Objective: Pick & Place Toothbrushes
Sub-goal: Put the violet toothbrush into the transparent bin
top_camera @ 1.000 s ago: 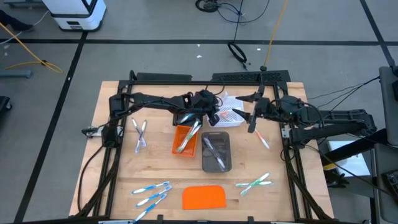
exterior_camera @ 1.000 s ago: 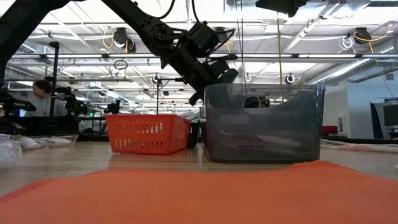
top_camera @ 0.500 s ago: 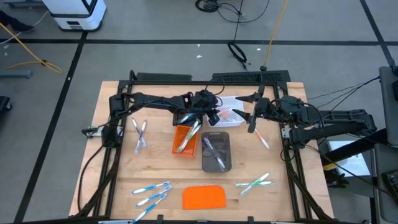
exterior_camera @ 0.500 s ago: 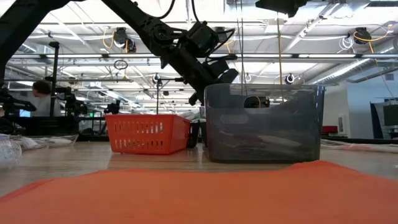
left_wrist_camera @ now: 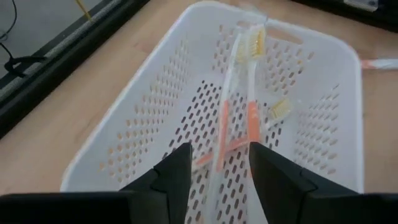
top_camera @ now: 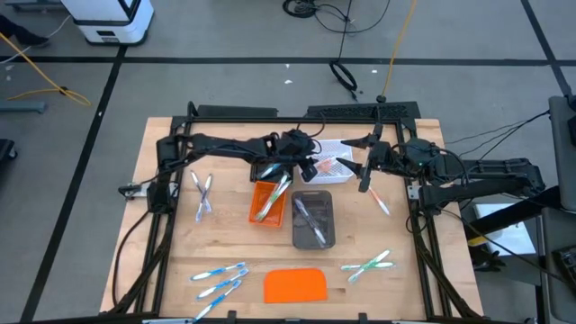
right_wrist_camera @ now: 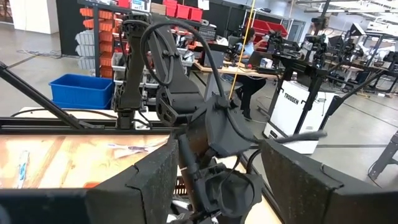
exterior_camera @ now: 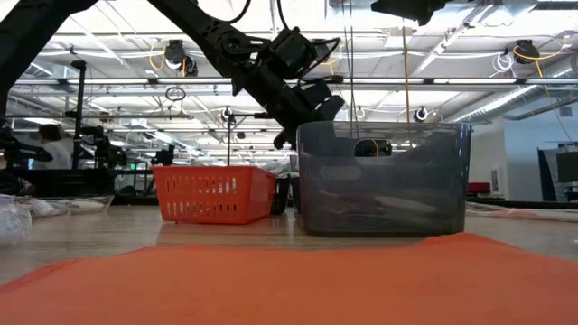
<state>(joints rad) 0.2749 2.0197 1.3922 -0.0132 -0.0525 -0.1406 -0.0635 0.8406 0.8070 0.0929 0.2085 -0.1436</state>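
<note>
My left gripper (left_wrist_camera: 217, 180) (top_camera: 310, 170) hangs open just above the white perforated tray (left_wrist_camera: 140, 121) (top_camera: 337, 166) at the table's far middle. Pink-handled toothbrushes (left_wrist_camera: 250, 115) lie on the tray's floor, their handle ends reaching between my fingers without touching them. My right gripper (right_wrist_camera: 217, 186) (top_camera: 364, 180) waits open, held high right of the white tray. Other toothbrushes lie on the table: pale grey ones (top_camera: 202, 193), blue ones (top_camera: 220, 279), green ones (top_camera: 369, 265) and a pink one (top_camera: 380, 203). More lie in the orange tray (top_camera: 268, 203) and the grey tray (top_camera: 313, 221).
A flat orange slab (top_camera: 295, 285) lies near the table's front edge and fills the low view's foreground. A black tray edge (top_camera: 266, 171) shows under the left arm. Black frame rails (top_camera: 153, 234) run along the table's sides. A person (exterior_camera: 50, 149) stands in the room behind.
</note>
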